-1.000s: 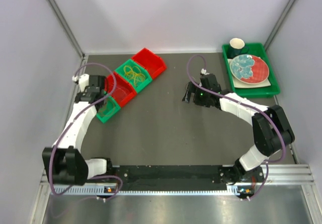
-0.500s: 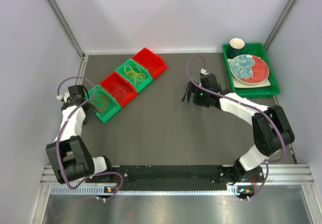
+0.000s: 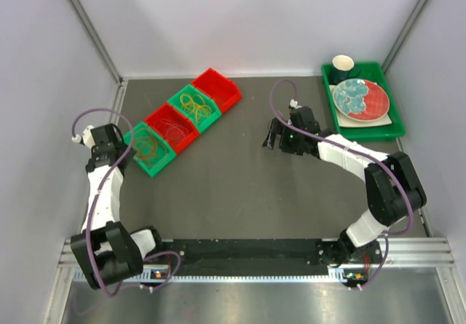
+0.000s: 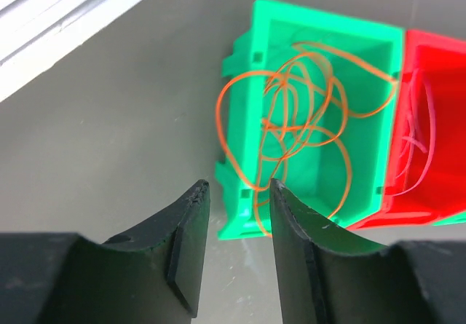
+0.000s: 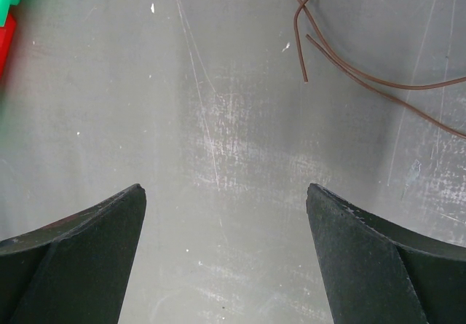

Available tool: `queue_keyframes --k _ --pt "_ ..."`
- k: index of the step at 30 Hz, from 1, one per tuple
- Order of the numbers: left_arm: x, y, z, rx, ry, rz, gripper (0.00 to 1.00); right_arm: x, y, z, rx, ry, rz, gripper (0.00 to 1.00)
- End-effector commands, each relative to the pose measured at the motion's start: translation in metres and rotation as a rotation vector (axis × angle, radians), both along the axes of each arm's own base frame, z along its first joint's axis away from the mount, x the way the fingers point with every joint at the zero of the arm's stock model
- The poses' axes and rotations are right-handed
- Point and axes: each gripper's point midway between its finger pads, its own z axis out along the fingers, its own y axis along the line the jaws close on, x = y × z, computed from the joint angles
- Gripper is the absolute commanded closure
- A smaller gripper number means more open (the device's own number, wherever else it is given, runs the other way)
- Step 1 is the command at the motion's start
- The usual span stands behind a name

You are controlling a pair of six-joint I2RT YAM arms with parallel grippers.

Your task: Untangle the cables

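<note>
1. cables show up by colour on my feeds: orange cables (image 4: pixel 291 124) lie tangled in a green bin (image 4: pixel 328 27), with one loop spilling over its wall.
2. red cables (image 4: pixel 421 124) lie in the red bin (image 4: pixel 437 44) that touches it, and yellow cables (image 3: pixel 194 106) sit in another green bin (image 3: pixel 206 124) further along the row.
3. a brown cable (image 5: pixel 342 62) lies loose on the table (image 5: pixel 218 120), just ahead of my right gripper (image 5: pixel 224 189).
4. my left gripper (image 4: pixel 237 187) sits just short of the orange bin's end, fingers a narrow gap apart with nothing between them.
5. the right gripper's fingers are spread wide above the table, holding nothing.
</note>
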Motion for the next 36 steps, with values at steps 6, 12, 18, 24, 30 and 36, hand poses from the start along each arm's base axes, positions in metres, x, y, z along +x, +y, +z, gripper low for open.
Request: queue_keyframes --k 6,12,18,24,30,36 --pt "0.030 -0.002 0.002 -0.036 -0.059 -0.046 0.57 0.010 0.011 0.021 0.039 -0.064 0.024 0.10" --pt "0.028 0.004 0.000 -0.022 -0.011 -0.023 0.48 0.010 0.012 0.021 0.044 -0.062 0.023 0.10" --pt "0.031 0.005 -0.001 -0.018 -0.052 -0.007 0.71 0.011 0.013 0.021 0.045 -0.060 0.025 0.10" --pt "0.038 0.009 0.003 -0.006 -0.048 -0.016 0.72 0.011 0.014 0.020 0.051 -0.055 0.025 0.10" --pt "0.046 0.001 -0.004 -0.046 -0.057 -0.060 0.95 0.011 0.015 0.019 0.054 -0.055 0.026 0.10" --pt "0.055 -0.003 0.001 -0.074 -0.078 -0.074 1.00 0.010 0.013 0.019 0.047 -0.053 0.023 0.10"
